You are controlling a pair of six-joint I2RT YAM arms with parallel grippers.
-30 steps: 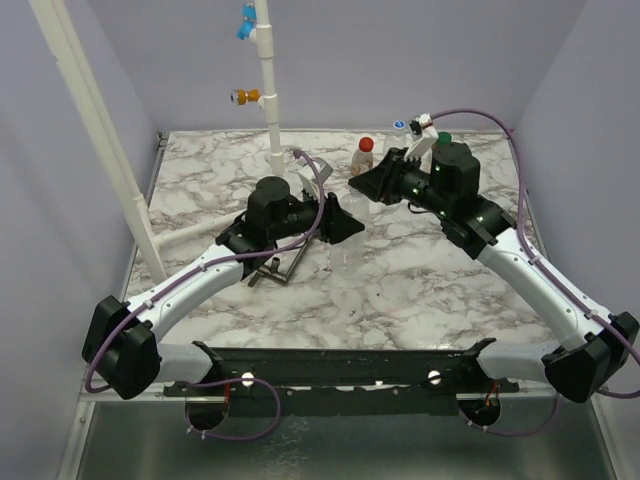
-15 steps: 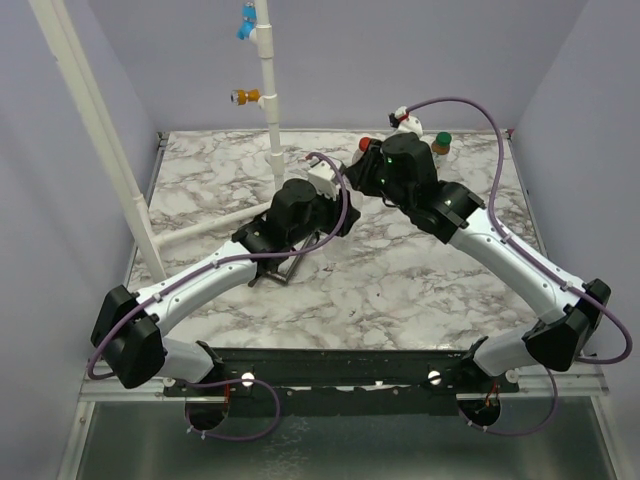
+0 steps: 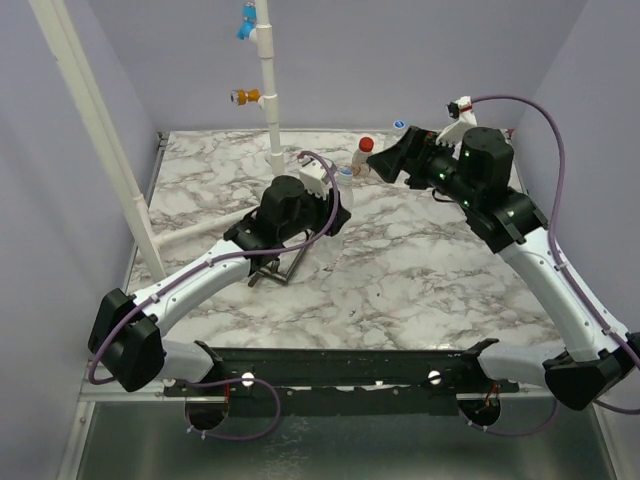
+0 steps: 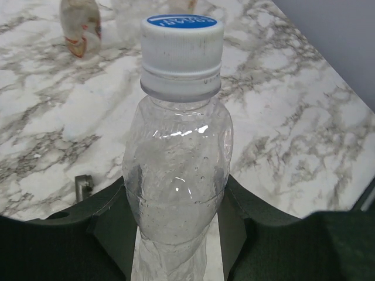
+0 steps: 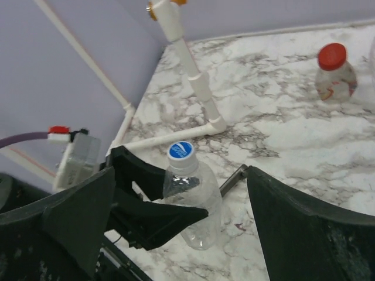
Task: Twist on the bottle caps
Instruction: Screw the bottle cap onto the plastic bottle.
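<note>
- Now your left gripper (image 4: pixel 176 218) clamps a clear bottle (image 4: pixel 176 175), white-and-blue cap (image 4: pixel 181 38) on top.
- Your right gripper (image 5: pixel 181 175) hangs at its 2 o'clock, jaws spread wide.

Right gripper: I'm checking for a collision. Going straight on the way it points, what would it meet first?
Probably the clear plastic bottle with the white-and-blue cap, held in the left gripper; it lies between the open fingers of the right gripper, though depth is unclear.
</note>
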